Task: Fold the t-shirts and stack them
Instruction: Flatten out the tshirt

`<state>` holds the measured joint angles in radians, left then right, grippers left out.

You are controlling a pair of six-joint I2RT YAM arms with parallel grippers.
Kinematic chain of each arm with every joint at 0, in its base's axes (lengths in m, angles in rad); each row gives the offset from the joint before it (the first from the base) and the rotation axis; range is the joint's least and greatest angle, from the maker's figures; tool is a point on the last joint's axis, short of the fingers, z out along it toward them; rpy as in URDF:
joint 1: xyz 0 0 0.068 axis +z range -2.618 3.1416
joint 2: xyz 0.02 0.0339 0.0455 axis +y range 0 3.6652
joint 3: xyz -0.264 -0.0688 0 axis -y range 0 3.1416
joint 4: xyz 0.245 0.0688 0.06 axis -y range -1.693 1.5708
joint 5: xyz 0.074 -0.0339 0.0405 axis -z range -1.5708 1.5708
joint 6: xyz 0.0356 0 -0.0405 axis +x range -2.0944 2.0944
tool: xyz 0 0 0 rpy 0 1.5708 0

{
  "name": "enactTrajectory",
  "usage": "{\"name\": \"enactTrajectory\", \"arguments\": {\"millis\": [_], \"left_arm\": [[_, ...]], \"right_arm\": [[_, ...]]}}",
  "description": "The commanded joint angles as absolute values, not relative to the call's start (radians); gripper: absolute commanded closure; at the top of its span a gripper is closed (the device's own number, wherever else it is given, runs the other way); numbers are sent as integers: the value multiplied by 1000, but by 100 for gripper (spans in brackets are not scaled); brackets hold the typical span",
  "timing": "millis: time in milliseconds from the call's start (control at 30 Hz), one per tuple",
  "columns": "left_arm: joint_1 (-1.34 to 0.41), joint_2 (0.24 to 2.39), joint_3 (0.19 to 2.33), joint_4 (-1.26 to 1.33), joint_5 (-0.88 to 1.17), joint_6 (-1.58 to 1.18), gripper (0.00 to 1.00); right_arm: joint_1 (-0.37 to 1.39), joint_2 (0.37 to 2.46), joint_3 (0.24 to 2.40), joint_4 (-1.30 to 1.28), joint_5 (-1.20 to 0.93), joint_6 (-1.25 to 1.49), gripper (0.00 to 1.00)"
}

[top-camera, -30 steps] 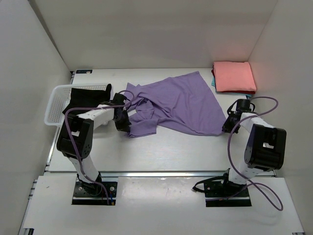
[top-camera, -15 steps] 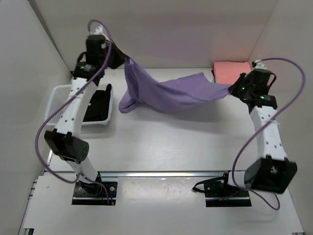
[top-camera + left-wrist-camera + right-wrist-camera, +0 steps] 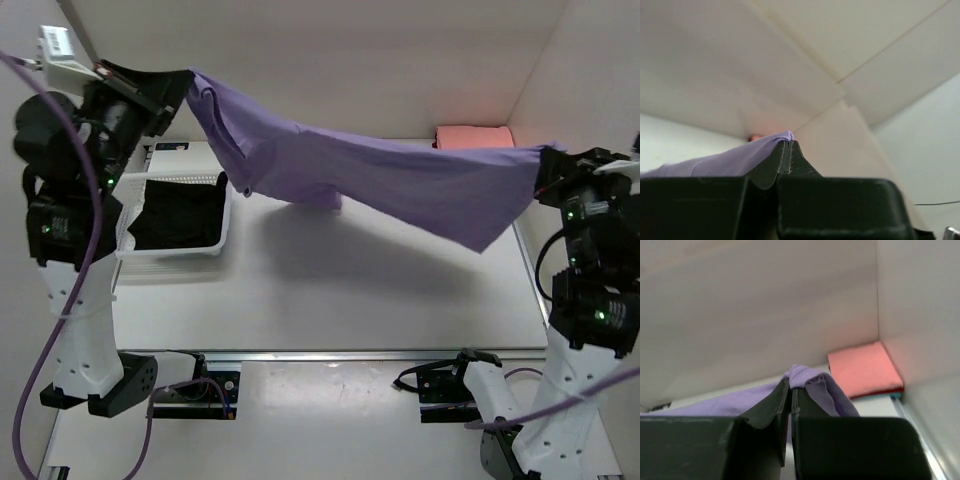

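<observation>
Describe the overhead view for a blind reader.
A lilac-purple t-shirt hangs stretched in mid-air, pinched by the left end effector and the right end effector. Below sit a white basket of black cloth and a folded salmon-pink t-shirt.

Surface notes
The lilac t-shirt point(image 3: 400, 185) is soft matt cloth, creased; my left pincer point(image 3: 790, 144) matt black plastic; basket point(image 3: 170, 252) white plastic lattice; tabletop point(image 3: 350, 300) smooth, matt white.

Looks like a robotics lab test cell, not a home: bare white worktop point(image 3: 330, 300) boxed in by plain white panels point(image 3: 350, 60) on 3 sides, arm base plates point(image 3: 190, 390) bolted by an alu rail point(image 3: 330, 355) at near edge, w/ loose purple cabling point(image 3: 150, 440).
</observation>
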<state>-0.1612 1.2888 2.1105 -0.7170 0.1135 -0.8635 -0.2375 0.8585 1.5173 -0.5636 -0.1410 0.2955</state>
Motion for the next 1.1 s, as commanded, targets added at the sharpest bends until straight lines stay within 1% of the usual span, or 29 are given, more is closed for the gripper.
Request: {"name": "enactTrajectory", "arguments": {"millis": [0, 100, 167, 200, 300, 333, 400, 433, 500, 567, 600, 667, 700, 767, 867, 967, 1067], "left_arm": [[-178, 1324, 2225, -716, 118, -968, 100], [-183, 1333, 2157, -635, 149, -1014, 100], [-175, 1350, 2099, -600, 161, -1037, 100], [-175, 1357, 2079, -572, 160, -1031, 100], [-178, 1483, 2077, -529, 169, -987, 100], [-179, 1512, 2098, -519, 182, -976, 100], [-163, 1662, 2149, -505, 233, -999, 100], [-161, 1704, 2214, -502, 274, -1003, 100], [-153, 1894, 2363, -538, 311, -1012, 100], [-147, 2006, 2540, -555, 343, -1031, 100], [-140, 2043, 2548, -534, 357, -1067, 100], [-121, 2049, 2488, -421, 383, -1110, 100], [-118, 2036, 2468, -410, 380, -1120, 100], [-106, 2013, 2474, -373, 348, -1111, 100], [-75, 1964, 2505, -302, 340, -1127, 100], [-46, 1872, 2461, -262, 322, -1140, 100], [-60, 1770, 2371, -293, 290, -1039, 100]], "right_arm": [[-201, 877, 1638, -557, -112, 270, 100], [-157, 925, 1631, -548, -97, 268, 100], [-176, 974, 1614, -528, -112, 294, 100], [-193, 989, 1603, -513, -159, 314, 100], [-172, 1092, 1562, -463, -183, 351, 100], [-169, 1109, 1548, -456, -175, 363, 100], [-176, 1176, 1539, -433, -196, 383, 100], [-179, 1230, 1551, -410, -219, 400, 100], [-187, 1340, 1577, -384, -232, 416, 100], [-173, 1426, 1678, -390, -241, 408, 100], [-170, 1455, 1710, -388, -241, 390, 100], [-155, 1552, 1852, -400, -218, 356, 100], [-152, 1595, 1896, -413, -215, 351, 99], [-161, 1647, 2047, -419, -225, 354, 100], [-160, 1667, 2164, -423, -198, 324, 100], [-181, 1632, 2145, -423, -209, 339, 100], [-193, 1583, 2047, -433, -218, 336, 100]]}}
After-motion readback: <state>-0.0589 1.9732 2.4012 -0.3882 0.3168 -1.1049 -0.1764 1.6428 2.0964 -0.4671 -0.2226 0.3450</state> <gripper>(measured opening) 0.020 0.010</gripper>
